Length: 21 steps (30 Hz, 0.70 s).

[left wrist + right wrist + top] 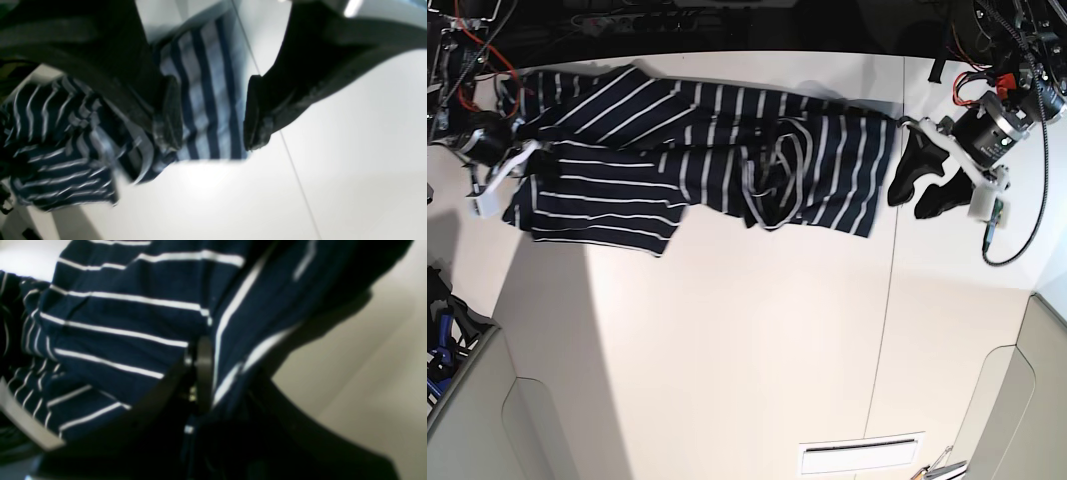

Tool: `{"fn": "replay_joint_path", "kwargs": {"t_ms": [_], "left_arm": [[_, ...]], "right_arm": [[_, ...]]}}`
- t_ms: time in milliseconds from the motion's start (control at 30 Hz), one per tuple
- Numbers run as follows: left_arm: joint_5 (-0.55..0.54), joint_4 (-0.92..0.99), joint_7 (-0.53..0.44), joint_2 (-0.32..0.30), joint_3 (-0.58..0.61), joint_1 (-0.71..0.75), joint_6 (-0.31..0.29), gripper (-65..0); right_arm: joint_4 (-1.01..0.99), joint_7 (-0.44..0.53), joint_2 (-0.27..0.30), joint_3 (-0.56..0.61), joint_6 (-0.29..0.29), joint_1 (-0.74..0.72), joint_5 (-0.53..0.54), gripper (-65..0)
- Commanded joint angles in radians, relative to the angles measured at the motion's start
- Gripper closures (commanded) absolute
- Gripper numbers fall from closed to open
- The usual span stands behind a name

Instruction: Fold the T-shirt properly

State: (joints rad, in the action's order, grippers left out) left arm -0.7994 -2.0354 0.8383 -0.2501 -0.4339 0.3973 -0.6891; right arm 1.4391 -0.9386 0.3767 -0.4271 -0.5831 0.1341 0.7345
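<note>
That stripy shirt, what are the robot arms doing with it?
The T-shirt lies crumpled and not yet folded on the white table. The right gripper has its fingers pinched on the cloth at one end. The left gripper is open by the other end, holding nothing.

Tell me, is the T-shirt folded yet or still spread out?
Not folded. The T-shirt lies spread lengthwise across the far side of the table, rumpled, with a bunched hump near its middle and no neat fold lines.
</note>
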Motion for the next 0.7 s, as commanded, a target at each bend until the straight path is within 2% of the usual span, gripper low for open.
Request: {"fn": "replay_joint_path", "kwargs": {"t_ms": [0,133,267,367,500,667], "left_arm": [[-0.019,0.0,-0.018,-0.014,-0.006,0.008,-0.009,-32.6],[-0.02,0.082,-0.019,-0.016,-0.006,0.039,-0.009,-32.6],[-0.054,0.193,-0.028,-0.016,-0.005,0.04,-0.009,-32.6],[-0.077,0.256,-0.065,-0.015,0.013,0.04,-0.009,-32.6],[-0.075,0.328,-0.107,-0.001,0.063,0.032,-0.009,-32.6],[-0.048,0.36,-0.125,0.03,0.152,0.01,-0.009,-32.6]], "right_arm": [[0.014,0.015,0.036,-0.012,-0.004,-0.027,0.013,0.0],[0.014,0.014,0.107,-0.017,0.013,-0.068,0.011,0.0],[0.014,-0.011,0.147,-0.056,0.015,-0.124,0.01,0.0],[0.014,-0.06,0.155,-0.1,0.014,-0.174,0.045,0.0],[0.015,-0.073,0.154,-0.116,0.011,-0.229,0.058,0.0],[0.053,-0.09,0.122,-0.116,0.011,-0.272,0.057,0.0]]}}
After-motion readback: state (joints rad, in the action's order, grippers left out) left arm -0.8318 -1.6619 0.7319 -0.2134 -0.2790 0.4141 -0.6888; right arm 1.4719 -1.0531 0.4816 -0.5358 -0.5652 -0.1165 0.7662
